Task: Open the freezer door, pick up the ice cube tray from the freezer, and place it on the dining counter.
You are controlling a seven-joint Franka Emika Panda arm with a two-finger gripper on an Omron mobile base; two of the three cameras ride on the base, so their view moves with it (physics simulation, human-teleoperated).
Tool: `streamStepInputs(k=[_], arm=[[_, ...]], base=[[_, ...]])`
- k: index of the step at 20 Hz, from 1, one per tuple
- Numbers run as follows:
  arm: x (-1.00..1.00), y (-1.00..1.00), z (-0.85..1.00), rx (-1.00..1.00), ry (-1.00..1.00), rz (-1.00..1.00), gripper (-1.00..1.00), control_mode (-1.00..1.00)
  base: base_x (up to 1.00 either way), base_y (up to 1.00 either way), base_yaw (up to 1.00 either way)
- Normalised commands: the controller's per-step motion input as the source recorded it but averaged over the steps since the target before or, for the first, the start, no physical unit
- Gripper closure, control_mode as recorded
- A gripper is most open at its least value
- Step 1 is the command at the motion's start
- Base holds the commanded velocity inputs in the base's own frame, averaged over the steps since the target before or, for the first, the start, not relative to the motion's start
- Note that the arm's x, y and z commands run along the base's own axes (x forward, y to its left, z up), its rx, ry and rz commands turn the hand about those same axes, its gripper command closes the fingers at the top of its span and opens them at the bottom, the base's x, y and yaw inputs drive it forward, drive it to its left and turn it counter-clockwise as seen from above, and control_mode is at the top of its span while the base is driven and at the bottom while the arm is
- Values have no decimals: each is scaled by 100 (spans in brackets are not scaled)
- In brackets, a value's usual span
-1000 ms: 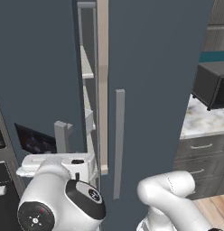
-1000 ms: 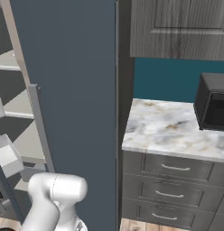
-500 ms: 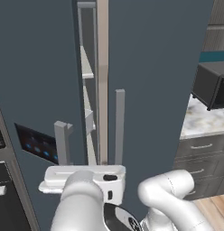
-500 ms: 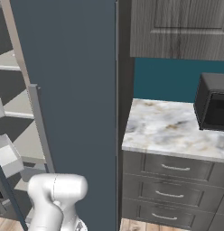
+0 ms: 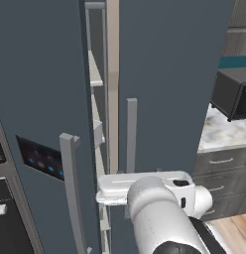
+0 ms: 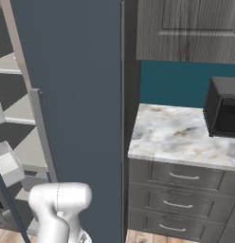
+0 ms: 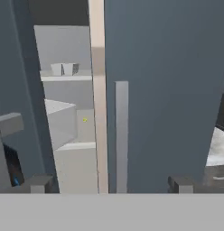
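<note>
I see the freezer door (image 5: 40, 124) standing ajar, a narrow gap between its edge and the plain door (image 7: 168, 90). Through that gap, the ice cube tray (image 7: 64, 69) sits on an upper freezer (image 7: 64, 49) shelf. My fingers (image 7: 39, 182) are spread wide, holding nothing

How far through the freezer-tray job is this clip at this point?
Early. The freezer door stands only ajar: a narrow gap shows the freezer shelves. The gripper is open and empty, facing the gap and the plain door's handle. Small pale items sit on an upper shelf; I cannot tell if that is the tray. Left: swing the door wider, take the tray, carry it to the dining counter.
</note>
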Motion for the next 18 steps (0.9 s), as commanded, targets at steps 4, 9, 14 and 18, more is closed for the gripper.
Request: streamStepInputs(k=[4, 9, 14, 18], arm=[[3, -80, 16, 4, 0, 19, -100, -100], [17, -62, 0, 9, -2, 34, -100, -100], [25, -34, 0, 8, 0, 38, -100, -100], [32, -2, 0, 5, -3, 38, -100, -100]], base=[[0, 0, 0], [0, 0, 0], [0, 0, 0], [0, 0, 0]])
